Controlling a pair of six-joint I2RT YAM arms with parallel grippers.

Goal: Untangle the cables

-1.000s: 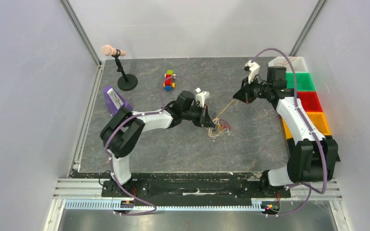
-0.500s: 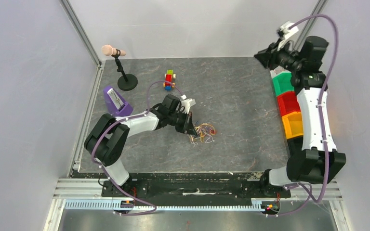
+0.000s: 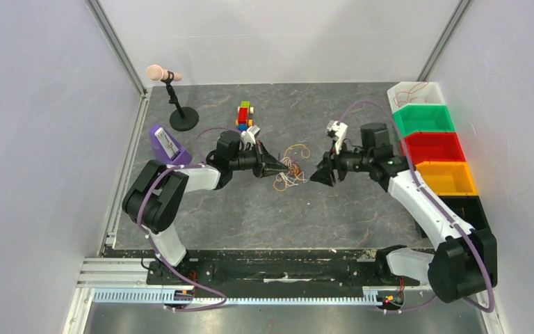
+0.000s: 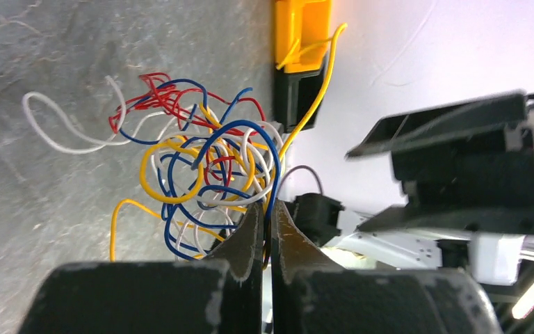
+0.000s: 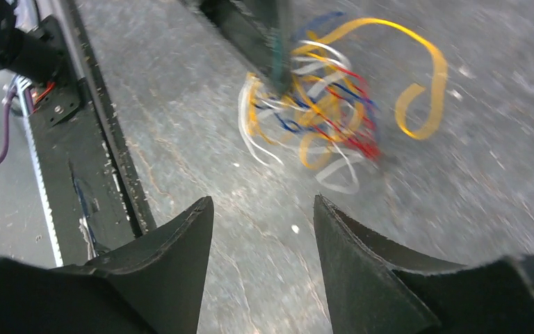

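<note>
The cables [image 3: 293, 167] are a small tangle of thin orange, yellow, red, blue and white loops near the middle of the dark mat. My left gripper [image 3: 282, 168] points right, its tips in the bunch's left side. In the left wrist view my left gripper [image 4: 268, 209] is shut on strands of the cables [image 4: 201, 160], with blue and yellow wire running between the jaws. My right gripper [image 3: 318, 175] faces the bunch from the right, a short gap away. In the right wrist view my right gripper [image 5: 263, 203] stands open and empty, the cables [image 5: 320, 104] ahead of it.
A microphone on a stand [image 3: 172, 96] is at the back left, a purple object [image 3: 167, 145] below it, and a coloured block toy [image 3: 243, 115] behind the left gripper. White [image 3: 417, 90], green [image 3: 427, 118], red [image 3: 437, 146] and orange [image 3: 448, 177] bins line the right edge.
My left gripper opened and shut again, and carried the bunch left and back. My right arm swung up to the bins, then came down beside the bunch, and its jaws opened.
</note>
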